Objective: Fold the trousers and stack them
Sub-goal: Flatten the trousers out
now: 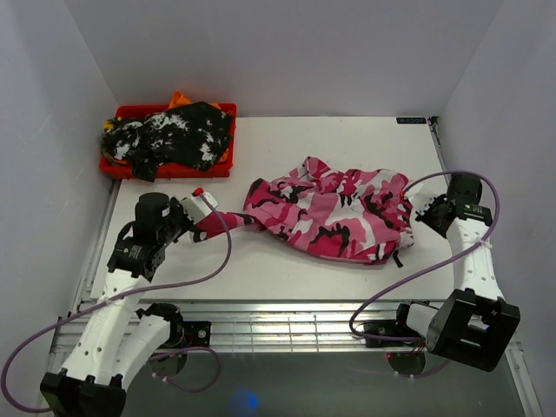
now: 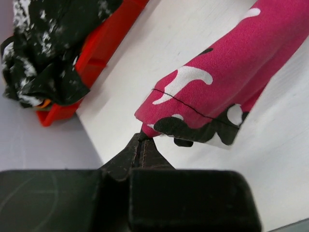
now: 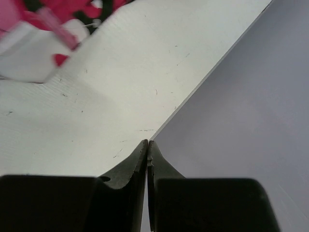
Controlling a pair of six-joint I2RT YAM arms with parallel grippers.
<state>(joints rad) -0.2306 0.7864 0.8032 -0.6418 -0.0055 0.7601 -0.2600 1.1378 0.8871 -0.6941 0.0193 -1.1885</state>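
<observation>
The hot-pink, white and black camouflage trousers (image 1: 334, 213) lie crumpled in the middle of the table, with one leg stretched out to the left. My left gripper (image 1: 207, 221) is shut on the hem corner of that leg (image 2: 193, 96), and the pink cloth is pinched between its fingertips (image 2: 143, 137). My right gripper (image 1: 432, 212) sits just right of the trousers' right end, shut with nothing in it (image 3: 147, 141). Only a blurred edge of the trousers (image 3: 53, 19) shows in the right wrist view, ahead to the left and apart from the fingers.
A red tray (image 1: 169, 171) at the back left holds a black-and-white mottled garment (image 1: 178, 135) (image 2: 43, 53), with something orange (image 1: 180, 98) behind it. White walls close the table on the left, back and right; the right wall (image 3: 251, 106) is close beside my right gripper.
</observation>
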